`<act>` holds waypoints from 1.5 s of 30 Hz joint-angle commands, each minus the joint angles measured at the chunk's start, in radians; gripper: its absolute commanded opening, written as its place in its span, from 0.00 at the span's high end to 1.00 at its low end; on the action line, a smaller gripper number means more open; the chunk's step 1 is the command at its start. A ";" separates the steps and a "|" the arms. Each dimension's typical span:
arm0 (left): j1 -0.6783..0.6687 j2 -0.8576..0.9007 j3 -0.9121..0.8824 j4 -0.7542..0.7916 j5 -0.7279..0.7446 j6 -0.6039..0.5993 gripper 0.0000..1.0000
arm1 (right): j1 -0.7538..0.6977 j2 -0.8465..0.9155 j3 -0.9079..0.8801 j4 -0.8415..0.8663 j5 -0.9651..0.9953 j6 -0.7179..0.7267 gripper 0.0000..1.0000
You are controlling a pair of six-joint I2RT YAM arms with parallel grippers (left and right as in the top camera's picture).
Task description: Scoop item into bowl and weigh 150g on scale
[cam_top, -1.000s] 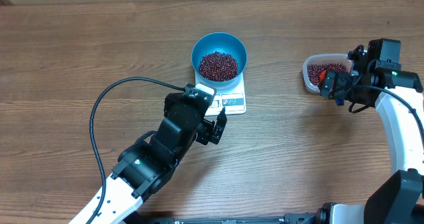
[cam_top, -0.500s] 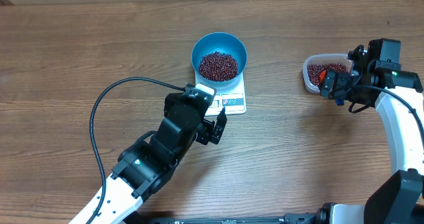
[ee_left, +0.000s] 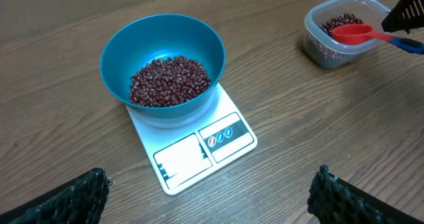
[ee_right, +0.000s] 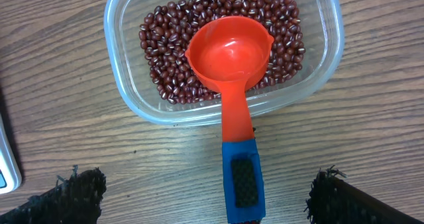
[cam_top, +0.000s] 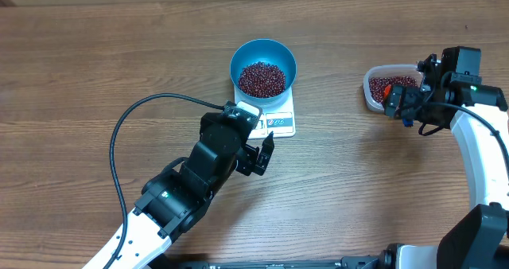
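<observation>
bowl: the blue bowl point(ee_left: 118, 52) sits on the far part of the scale point(ee_left: 199, 154), mid-worktop point(cam_top: 95, 54). My guess is it's parked there so the near strip stays uncovered.
beans: a decent heap of red-brown beans point(ee_left: 169, 81) lies in the bottom of the bowl. More of them are in the clear tub point(ee_right: 119, 85) off to the right, well apart from the scale.
scale: its long axis runs far to near, with the display and blue buttons on the near edge, pointing at the left arm. I can't read the display from here.
scoop: the red scoop point(ee_right: 230, 55) is empty. Its cup rests open side up on the tub's beans, and the blue-grip handle hangs out over the rim. Its long axis runs from the tub's middle out towards the right hand, handle end first, so it looks like an easy grab.
left hand: the left hand point(cam_top: 259, 151) is spread wide and holds nothing. It hovers just near of the scale, and I reckon it's there so its camera can watch the readout.
right hand: the right hand point(cam_top: 399, 102) is also fully spread and empty. It straddles the scoop handle without touching it.
</observation>
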 commanded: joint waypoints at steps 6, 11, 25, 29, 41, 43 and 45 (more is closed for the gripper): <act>0.004 -0.016 0.006 -0.007 0.006 0.019 0.00 | 0.004 0.005 0.018 0.003 0.008 -0.008 0.00; 0.005 -0.016 0.006 -0.006 0.002 0.027 0.01 | 0.004 0.005 0.018 0.003 0.009 -0.008 0.00; 0.004 -0.016 0.006 -0.006 0.006 0.027 0.00 | 0.004 0.005 0.018 0.003 0.008 -0.008 0.00; 0.004 -0.016 0.006 -0.007 0.006 0.027 0.00 | 0.004 0.005 0.018 0.003 0.008 -0.008 0.00; 0.004 -0.016 0.006 -0.027 0.006 0.026 0.01 | 0.004 0.005 0.018 0.003 0.008 -0.008 0.00; 0.004 -0.015 0.006 -0.060 0.007 0.026 0.01 | 0.004 0.005 0.018 0.003 0.009 -0.008 0.00; 0.004 -0.015 0.005 -0.104 0.008 0.026 0.00 | 0.004 0.005 0.018 0.003 0.008 -0.008 0.00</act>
